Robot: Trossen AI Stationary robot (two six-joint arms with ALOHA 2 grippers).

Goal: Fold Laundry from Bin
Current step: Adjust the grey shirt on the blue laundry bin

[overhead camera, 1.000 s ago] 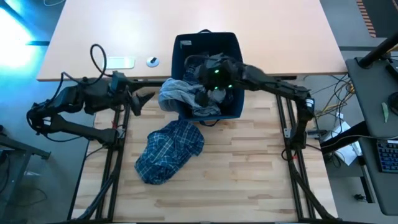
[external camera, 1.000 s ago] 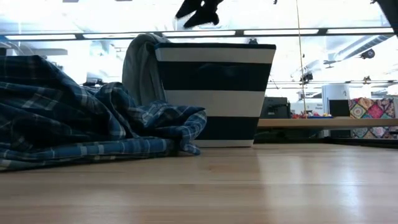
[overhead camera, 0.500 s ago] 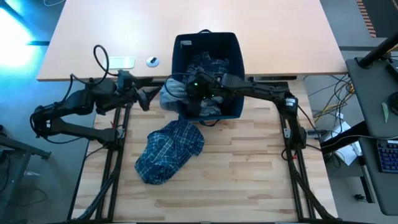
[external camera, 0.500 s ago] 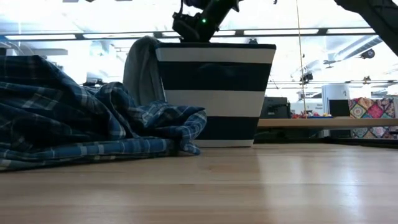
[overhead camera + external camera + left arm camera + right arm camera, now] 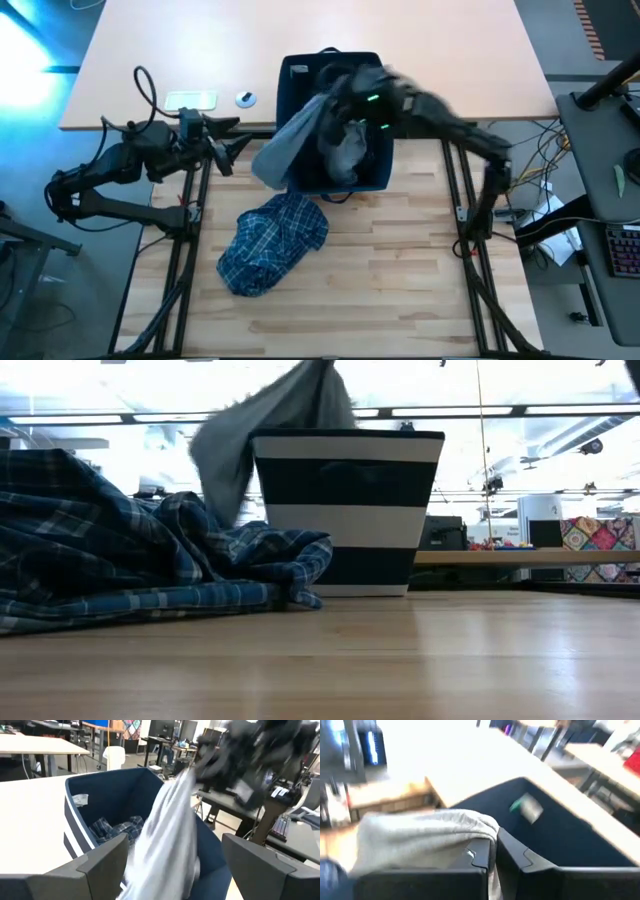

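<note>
The right hand is above the bin, its 2 fingers pinched tight on a grey T-shirt. The shirt hangs from the grip and trails over the bin's left rim, limp and creased. A blue plaid garment lies crumpled on the desk nearby. The left hand waits wide open, holding nothing, just left of the bin.

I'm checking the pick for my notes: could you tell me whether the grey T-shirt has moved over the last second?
Yes. The right hand, shut on the grey T-shirt, has lifted it up above the bin rim.
</note>
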